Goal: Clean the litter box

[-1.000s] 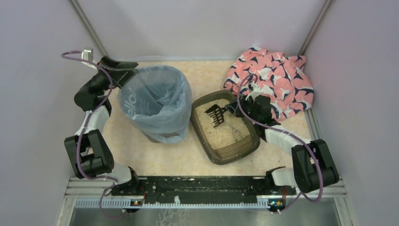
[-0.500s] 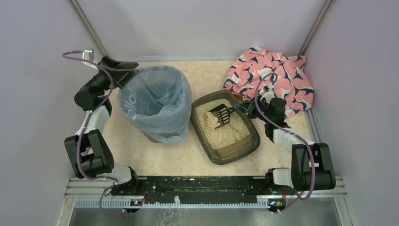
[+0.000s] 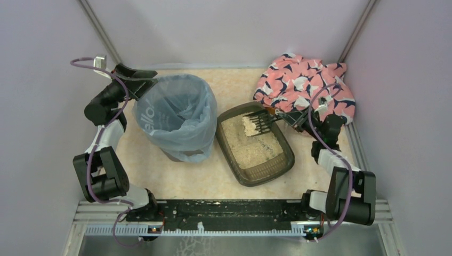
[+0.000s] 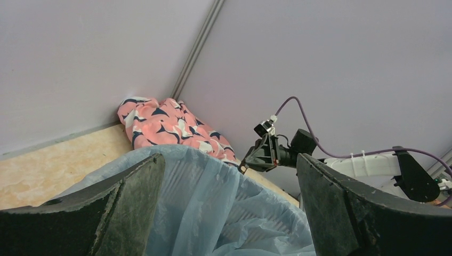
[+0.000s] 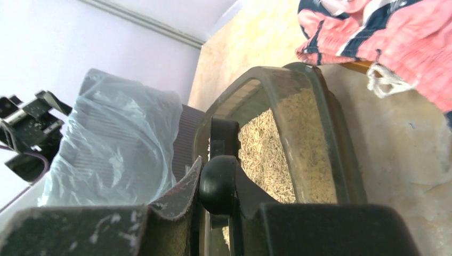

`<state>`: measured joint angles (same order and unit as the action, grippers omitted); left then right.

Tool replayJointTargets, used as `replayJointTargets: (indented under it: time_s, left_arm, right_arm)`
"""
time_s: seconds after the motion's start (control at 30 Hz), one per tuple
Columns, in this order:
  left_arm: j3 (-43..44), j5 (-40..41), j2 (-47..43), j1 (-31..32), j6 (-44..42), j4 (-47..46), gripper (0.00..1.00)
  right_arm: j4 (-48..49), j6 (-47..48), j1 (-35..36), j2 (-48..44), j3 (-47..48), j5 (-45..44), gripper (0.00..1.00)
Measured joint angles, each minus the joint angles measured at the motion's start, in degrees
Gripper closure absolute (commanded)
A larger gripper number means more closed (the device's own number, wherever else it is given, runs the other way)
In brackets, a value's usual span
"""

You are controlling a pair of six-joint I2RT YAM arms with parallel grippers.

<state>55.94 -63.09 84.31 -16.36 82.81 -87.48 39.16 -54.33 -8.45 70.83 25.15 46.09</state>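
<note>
The dark brown litter box [image 3: 266,173] holds beige litter and lies right of the bin; its rim also shows in the right wrist view [image 5: 333,138]. My right gripper [image 3: 285,118] is shut on the handle [image 5: 218,184] of the small black slotted scoop [image 3: 260,125]. The scoop sits low over the box's far end with a heap of litter on it. My left gripper [image 3: 143,81] is open at the bin's far left rim. In the left wrist view [image 4: 229,208] the blue bag [image 4: 213,213] lies between its spread fingers [image 4: 368,213].
The round bin [image 3: 178,114] lined with a translucent blue bag stands left of the box, nearly touching it. A pink patterned cloth [image 3: 306,88] is heaped in the far right corner, close behind the right gripper. Walls close in on three sides.
My right arm swung back to the right, dragging the scoop through the litter to the box's far end. The scoop now carries a heap of litter. The left arm has not moved.
</note>
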Motion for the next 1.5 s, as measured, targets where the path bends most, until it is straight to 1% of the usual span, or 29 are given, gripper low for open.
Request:
replayJointTargets:
  time_s: [0.1, 0.27, 0.33, 0.4, 0.5, 0.6, 0.67, 0.8, 0.9, 1.17, 1.27, 1.37, 1.5]
  left_arm:
    - [0.0, 0.0, 0.0, 0.1, 0.0, 0.0, 0.01]
    - [0.0, 0.0, 0.0, 0.4, 0.0, 0.0, 0.01]
    - [-0.1, 0.0, 0.0, 0.5, -0.1, 0.0, 0.01]
    - [-0.1, 0.0, 0.0, 0.6, -0.2, 0.1, 0.01]
    - [-0.2, 0.0, 0.0, 0.9, -0.4, 0.2, 0.01]
    - [-0.3, 0.0, 0.0, 1.0, -0.6, 0.5, 0.01]
    - [-0.3, 0.0, 0.0, 1.0, -0.7, 0.5, 0.01]
    - [-0.4, -0.2, -0.2, 1.0, -1.4, 1.1, 0.01]
    - [-0.5, -0.2, -0.3, 1.2, -1.7, 1.4, 0.01]
    - [-0.6, -0.2, -0.3, 1.2, -1.1, 0.9, 0.01]
    - [-0.7, -0.2, -0.3, 1.2, -0.4, 0.3, 0.01]
    - [-0.7, -0.2, -0.3, 1.2, -0.1, 0.3, 0.01]
    - [-0.7, -0.2, -0.3, 1.2, 0.0, 0.2, 0.01]
  right_arm:
    - [5.2, -4.2, -3.0, 0.1, -2.1, 1.3, 1.0]
    - [20.2, -13.3, -3.3, 5.5, -7.0, 2.7, 1.0]
    - [23.7, -16.0, -3.2, 7.7, -8.8, 3.2, 1.0]
    - [25.2, -17.4, -3.4, 8.3, -9.8, 3.5, 1.0]
    - [25.1, -17.9, -4.3, 7.2, -10.1, 3.3, 1.0]
    - [24.5, -17.5, -2.7, 6.6, -9.7, 2.6, 1.0]
    - [24.1, -17.2, -2.8, 6.5, -9.6, 3.4, 1.0]
    - [25.0, -18.3, -6.6, 7.9, -9.2, 3.4, 1.0]
    - [26.0, -19.1, -4.8, 10.1, -8.1, 3.6, 1.0]
    - [26.2, -20.8, -2.8, 10.4, -8.1, 4.5, 1.0]
    - [24.9, -20.7, -4.2, 10.4, -7.8, 4.3, 1.0]
    - [23.8, -20.2, -4.0, 10.3, -7.0, 4.7, 1.0]
    - [19.5, -18.0, -3.2, 9.2, -5.5, 4.3, 1.0]
